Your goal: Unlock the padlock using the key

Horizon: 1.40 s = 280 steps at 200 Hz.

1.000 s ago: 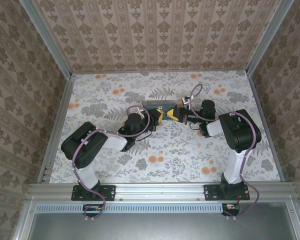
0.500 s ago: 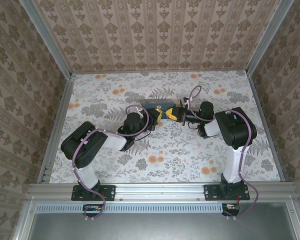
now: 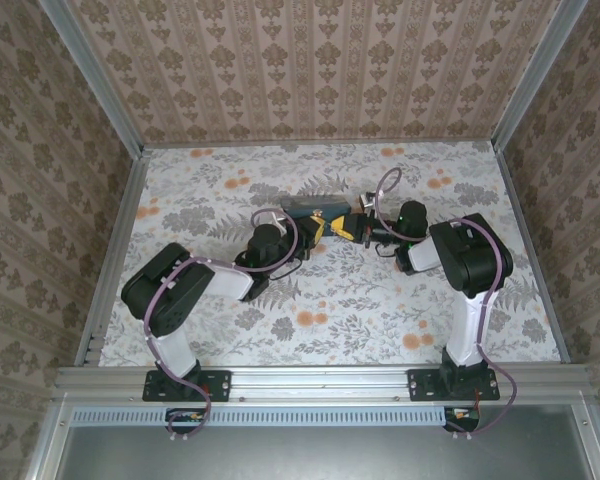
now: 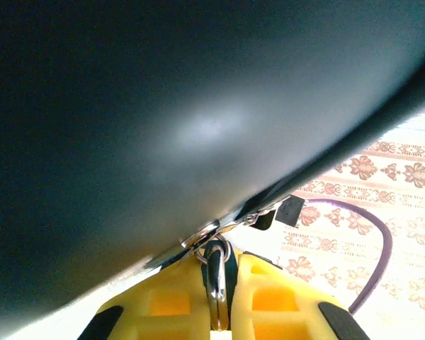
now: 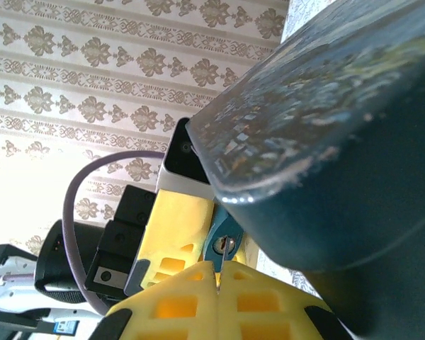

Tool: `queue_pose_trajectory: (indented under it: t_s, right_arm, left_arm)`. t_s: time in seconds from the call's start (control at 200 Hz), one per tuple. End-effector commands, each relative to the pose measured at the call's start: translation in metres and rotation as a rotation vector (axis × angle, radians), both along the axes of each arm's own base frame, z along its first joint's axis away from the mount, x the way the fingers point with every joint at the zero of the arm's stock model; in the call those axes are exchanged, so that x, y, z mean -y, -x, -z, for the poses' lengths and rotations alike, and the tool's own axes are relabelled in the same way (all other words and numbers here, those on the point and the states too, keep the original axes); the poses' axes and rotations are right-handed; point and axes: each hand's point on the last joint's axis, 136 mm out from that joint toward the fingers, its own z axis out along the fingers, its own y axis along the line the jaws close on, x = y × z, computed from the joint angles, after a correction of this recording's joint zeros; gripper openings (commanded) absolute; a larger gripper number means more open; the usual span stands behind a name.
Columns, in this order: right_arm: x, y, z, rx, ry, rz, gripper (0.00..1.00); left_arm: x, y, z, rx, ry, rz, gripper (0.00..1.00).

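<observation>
The blue-teal padlock point(image 5: 222, 235) hangs by its thin metal shackle point(image 4: 217, 285) from a ring on the dark-blue box point(image 3: 310, 209). My left gripper point(image 4: 221, 297) is shut on the padlock, with its yellow fingers point(image 4: 171, 301) pressed against both sides. My right gripper point(image 5: 216, 273) is shut on the key point(image 5: 222, 259), a thin metal blade whose tip stands at the padlock's keyhole. In the top view the left gripper point(image 3: 318, 229) and the right gripper point(image 3: 342, 228) meet nose to nose just in front of the box.
The box point(image 5: 340, 142) looms over both wrist cameras and hides much of the scene. A purple cable point(image 4: 382, 262) loops beside the left gripper. Patterned walls point(image 3: 320, 70) enclose the floral table point(image 3: 320, 320) at the back and on both sides.
The right arm has shifted slightly left, toward the padlock. The left arm has stayed put, and both grippers remain shut.
</observation>
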Motion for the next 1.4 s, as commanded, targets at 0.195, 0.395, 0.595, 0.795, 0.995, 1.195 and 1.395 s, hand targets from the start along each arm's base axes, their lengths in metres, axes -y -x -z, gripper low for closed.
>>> queue_pose_trajectory:
  t_s: [0.195, 0.395, 0.595, 0.795, 0.995, 1.195, 1.395]
  right_arm:
    - [-0.029, 0.017, -0.021, 0.091, 0.001, -0.093, 0.00]
    - [-0.016, 0.000, -0.003, 0.025, 0.008, -0.016, 0.00]
    - [-0.007, -0.009, 0.001, 0.002, 0.008, 0.026, 0.00]
    - [0.011, -0.021, 0.012, -0.058, 0.005, 0.099, 0.00]
    - [0.013, -0.020, 0.013, -0.065, 0.006, 0.103, 0.00]
    - [0.024, -0.021, 0.031, -0.122, 0.018, 0.132, 0.00]
    - [0.030, -0.013, 0.057, -0.185, 0.041, 0.144, 0.00]
  left_arm:
    - [0.053, 0.110, -0.111, 0.378, 0.210, 0.579, 0.00]
    - [0.050, 0.120, -0.123, 0.445, 0.211, 0.634, 0.00]
    - [0.045, 0.119, -0.120, 0.443, 0.204, 0.626, 0.00]
    - [0.043, 0.115, -0.107, 0.400, 0.189, 0.603, 0.00]
    - [0.040, 0.106, -0.087, 0.333, 0.169, 0.562, 0.00]
    - [0.027, 0.091, -0.053, 0.254, 0.120, 0.497, 0.00]
    - [0.017, 0.073, -0.010, 0.196, 0.041, 0.417, 0.00]
